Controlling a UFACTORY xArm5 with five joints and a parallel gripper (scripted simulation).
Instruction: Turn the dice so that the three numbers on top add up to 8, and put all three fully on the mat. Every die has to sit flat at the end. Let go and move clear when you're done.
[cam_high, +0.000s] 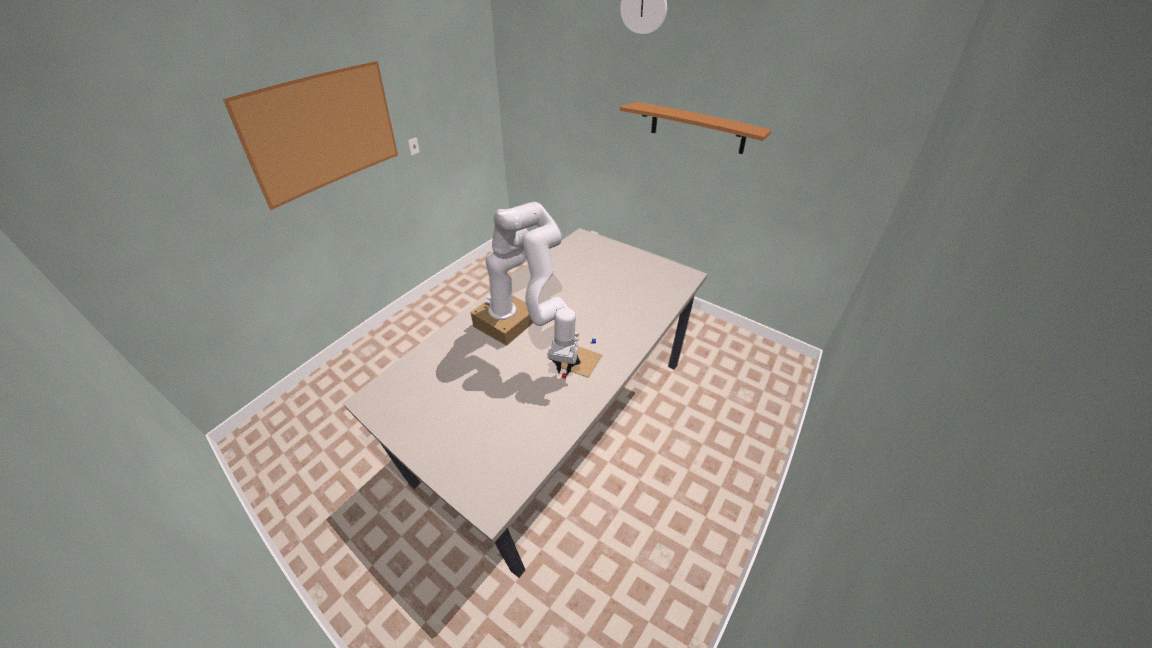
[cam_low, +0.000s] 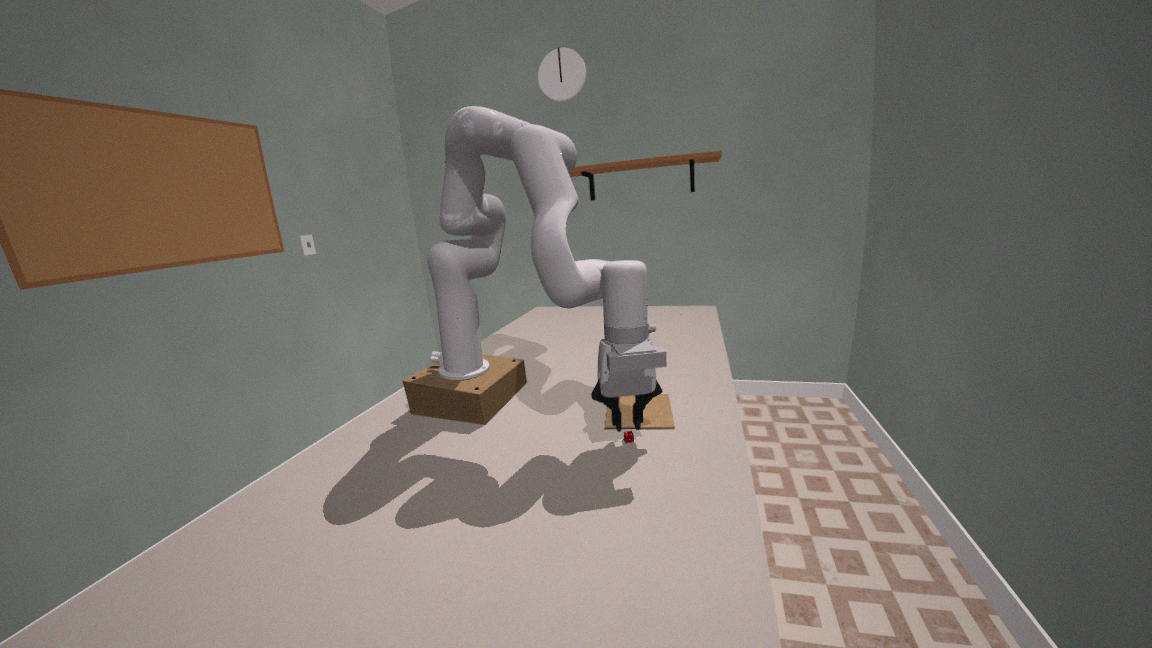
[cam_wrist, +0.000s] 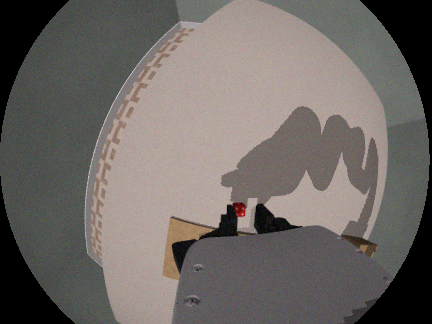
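Observation:
A red die (cam_high: 564, 375) (cam_low: 628, 436) (cam_wrist: 239, 209) with white pips rests on the table, off the mat and just outside its edge nearest the exterior camera. My gripper (cam_high: 563, 369) (cam_low: 628, 426) (cam_wrist: 243, 215) is partly open and empty, pointing down close to the red die. In the wrist view the die shows between the fingertips, nearer the left finger. The tan mat (cam_high: 592, 362) (cam_low: 660, 412) (cam_wrist: 185, 232) lies behind and below the fingers, partly hidden. A blue die (cam_high: 594, 340) lies beyond the mat's far edge. I cannot make out a third die. The top numbers are too small to read surely.
The arm stands on a wooden base block (cam_high: 503, 324) (cam_low: 455, 398) at the side of the table (cam_high: 451, 451) (cam_low: 483, 580). The table's long edge runs beyond the mat, to its right in the exterior view. The arm's shadow falls beside the red die.

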